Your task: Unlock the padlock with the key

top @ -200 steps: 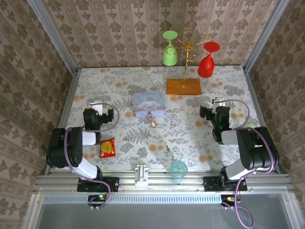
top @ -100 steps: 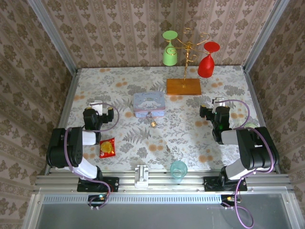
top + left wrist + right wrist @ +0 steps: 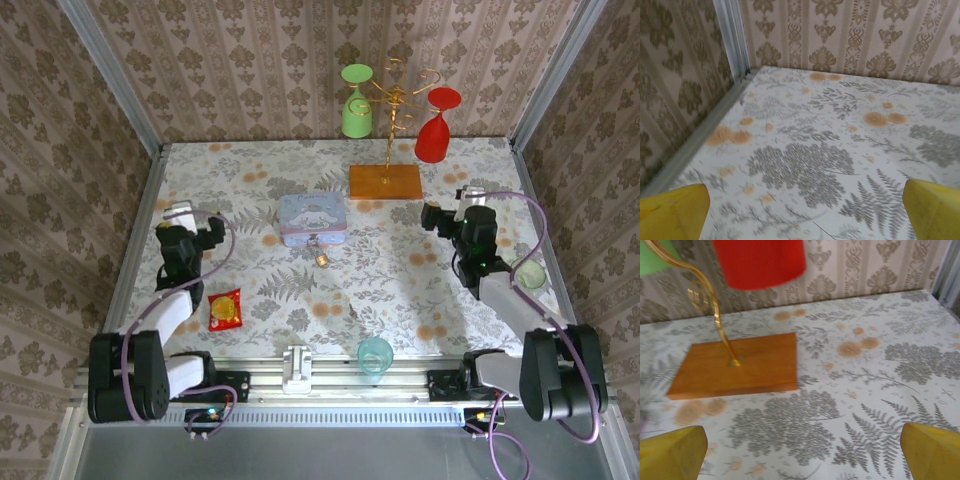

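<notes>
**Brass padlock lies untouched while both my hands stand wide open**

Seen from above, the tiny brass padlock (image 3: 321, 258) rests on the floral tabletop (image 3: 400, 285) just in front of the pale blue tin (image 3: 312, 219), near the middle and well apart from both of my hands. Whether it touches the tin is too small to tell. My left hand (image 3: 177, 213) hovers over the left side of the tabletop with its jaws spread as far as they go and nothing between them. Its wrist camera shows my yellow fingertips (image 3: 672, 212) at the bottom corners and bare patterned cloth running to the far-left corner. My right hand (image 3: 470, 197) is just as wide and just as empty on the right side. It faces the wooden base (image 3: 735, 365) of the gold glass stand, where a red glass (image 3: 760, 262) hangs upside down beside a green glass (image 3: 356, 112). An orange-red snack packet (image 3: 226, 309) lies beside my left arm. A teal glass (image 3: 375, 354) stands at the near edge, and a pale green cup (image 3: 530, 274) sits next to my right arm.
</notes>
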Robot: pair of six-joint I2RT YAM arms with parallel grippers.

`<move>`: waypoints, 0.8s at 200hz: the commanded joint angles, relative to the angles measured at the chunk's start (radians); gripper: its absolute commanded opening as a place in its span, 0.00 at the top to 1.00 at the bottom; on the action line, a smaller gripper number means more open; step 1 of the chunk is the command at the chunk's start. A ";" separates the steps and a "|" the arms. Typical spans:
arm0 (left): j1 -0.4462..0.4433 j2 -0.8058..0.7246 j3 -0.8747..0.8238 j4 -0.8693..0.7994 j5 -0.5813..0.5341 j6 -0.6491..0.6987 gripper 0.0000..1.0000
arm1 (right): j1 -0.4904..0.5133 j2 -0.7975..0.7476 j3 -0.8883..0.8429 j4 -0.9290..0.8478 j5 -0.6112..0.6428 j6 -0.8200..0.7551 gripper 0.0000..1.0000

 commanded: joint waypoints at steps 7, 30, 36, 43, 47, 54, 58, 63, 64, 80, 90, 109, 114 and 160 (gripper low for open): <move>0.001 -0.088 0.036 -0.220 0.188 -0.272 0.00 | 0.104 -0.028 0.105 -0.352 -0.126 0.091 0.00; -0.039 -0.137 0.023 -0.290 0.290 -0.328 0.00 | 0.257 -0.004 0.191 -0.550 -0.108 0.096 0.00; -0.052 -0.143 0.041 -0.346 0.325 -0.336 0.00 | 0.290 0.003 0.205 -0.593 -0.099 0.106 0.00; -0.072 -0.148 0.053 -0.400 0.353 -0.355 0.00 | 0.332 0.014 0.215 -0.636 -0.089 0.130 0.01; -0.087 -0.151 0.055 -0.419 0.364 -0.366 0.00 | 0.352 0.021 0.219 -0.654 -0.093 0.145 0.01; -0.123 -0.160 0.052 -0.434 0.382 -0.386 0.00 | 0.389 0.035 0.221 -0.674 -0.105 0.171 0.02; -0.147 -0.162 0.050 -0.439 0.390 -0.395 0.00 | 0.412 0.044 0.221 -0.682 -0.108 0.181 0.03; -0.175 -0.162 0.050 -0.452 0.400 -0.405 0.00 | 0.442 0.057 0.223 -0.695 -0.106 0.191 0.03; -0.182 -0.162 0.051 -0.454 0.401 -0.408 0.00 | 0.449 0.058 0.224 -0.699 -0.104 0.193 0.03; -0.291 -0.138 0.066 -0.486 0.429 -0.422 0.00 | 0.539 0.112 0.235 -0.738 -0.081 0.214 0.07; -0.366 -0.120 0.079 -0.507 0.416 -0.421 0.00 | 0.585 0.145 0.242 -0.753 -0.082 0.227 0.11; -0.493 -0.094 0.096 -0.523 0.381 -0.425 0.00 | 0.658 0.207 0.260 -0.782 -0.077 0.252 0.27; -0.514 -0.093 0.096 -0.519 0.372 -0.432 0.00 | 0.675 0.214 0.262 -0.783 -0.078 0.264 0.30; -0.583 -0.090 0.052 -0.423 0.363 -0.547 0.00 | 0.781 0.296 0.249 -0.719 -0.116 0.355 0.50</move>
